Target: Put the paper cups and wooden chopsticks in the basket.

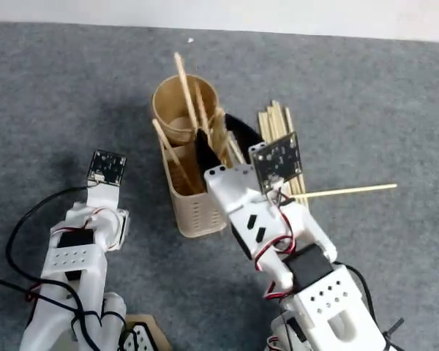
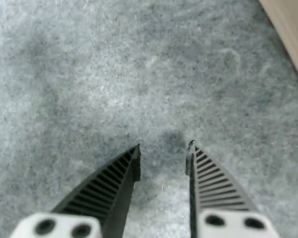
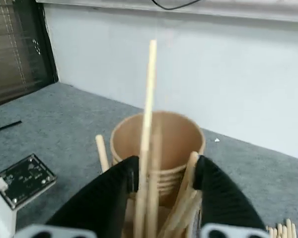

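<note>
Showing nested tan paper cups [image 1: 168, 121], smooth and round-rimmed, standing at the far end of a slotted beige basket [image 1: 197, 212] on fuzzy grey carpet [image 1: 73, 95]. Showing thin pale wooden chopsticks [image 1: 183, 77] leaning inside it, a loose bundle [image 1: 278, 124] lying just beside, one stick [image 1: 351, 191] lying apart. Holding right gripper [image 3: 166, 171] spread over the basket, straddling sticks; left gripper [image 2: 164, 148] spread above bare carpet. Hiding part of the basket's interior behind the right arm [image 1: 263, 219].

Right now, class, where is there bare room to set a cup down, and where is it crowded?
Free: carpet left of the basket, ahead of the left gripper; also right of the stray chopstick. Crowded: the basket, with right gripper, cups and chopstick pile close together.
</note>
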`<state>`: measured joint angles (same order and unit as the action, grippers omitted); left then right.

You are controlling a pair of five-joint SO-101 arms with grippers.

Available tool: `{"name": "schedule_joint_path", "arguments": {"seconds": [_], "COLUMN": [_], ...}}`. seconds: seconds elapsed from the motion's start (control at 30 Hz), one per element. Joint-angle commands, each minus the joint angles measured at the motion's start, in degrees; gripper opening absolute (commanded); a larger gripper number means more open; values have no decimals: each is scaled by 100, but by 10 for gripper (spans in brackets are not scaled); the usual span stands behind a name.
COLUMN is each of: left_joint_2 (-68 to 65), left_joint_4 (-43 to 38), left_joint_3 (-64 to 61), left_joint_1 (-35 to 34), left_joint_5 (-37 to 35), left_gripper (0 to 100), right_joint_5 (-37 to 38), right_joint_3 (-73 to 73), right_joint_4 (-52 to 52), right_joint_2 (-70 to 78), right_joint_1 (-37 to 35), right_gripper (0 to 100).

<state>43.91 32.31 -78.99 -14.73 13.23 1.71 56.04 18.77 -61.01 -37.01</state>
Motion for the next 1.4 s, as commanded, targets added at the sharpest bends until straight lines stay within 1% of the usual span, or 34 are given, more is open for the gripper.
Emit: {"name": "schedule_joint_path", "arguments": {"seconds": [0.0, 0.1, 0.2, 0.3, 0.37, 0.43, 0.53, 0.63, 0.7, 0.8, 0.87, 1.1, 1.2, 1.27, 1.37], "left_joint_2": [57, 57, 57, 57, 57, 57, 57, 57, 57, 57, 57, 57, 57, 57, 57], "left_joint_4": [-88, -88, -88, -88, -88, -88, -88, -88, -88, -88, -88, -88, -88, -88, -88], "left_joint_3": [22, 22, 22, 22, 22, 22, 22, 22, 22, 22, 22, 22, 22, 22, 22], "left_joint_1": [75, 66, 66, 66, 66, 66, 66, 66, 66, 66, 66, 66, 66, 66, 66], "left_joint_5": [-18, -18, -18, -18, -18, -18, -18, -18, -18, -18, -18, -18, -18, -18, -18], "left_gripper": [182, 182, 182, 182, 182, 182, 182, 182, 182, 182, 182, 182, 182, 182, 182], "right_joint_5": [70, 70, 105, 668, 1064, 1336, 1626, 1881, 1916, 1899, 1925, 1934, 1934, 1934, 1934], "right_joint_3": [-637, -1534, -2703, -3635, -3960, -3969, -3776, -3574, -3574, -3600, -3767, -4022, -4048, -4048, -4092], "right_joint_4": [532, 1446, 2659, 3547, 3987, 4207, 4127, 3714, 3547, 3503, 3503, 3380, 3222, 3213, 3213], "right_joint_2": [-110, -101, 127, 743, 1279, 1903, 3020, 4303, 5191, 6273, 6730, 7591, 7811, 7890, 7873], "right_joint_1": [13, 514, 1429, 2220, 2607, 3011, 3415, 3477, 3468, 3415, 3310, 3011, 3029, 3099, 3292], "right_gripper": [213, 213, 213, 213, 213, 213, 213, 213, 213, 213, 213, 213, 207, 166, 63]}}
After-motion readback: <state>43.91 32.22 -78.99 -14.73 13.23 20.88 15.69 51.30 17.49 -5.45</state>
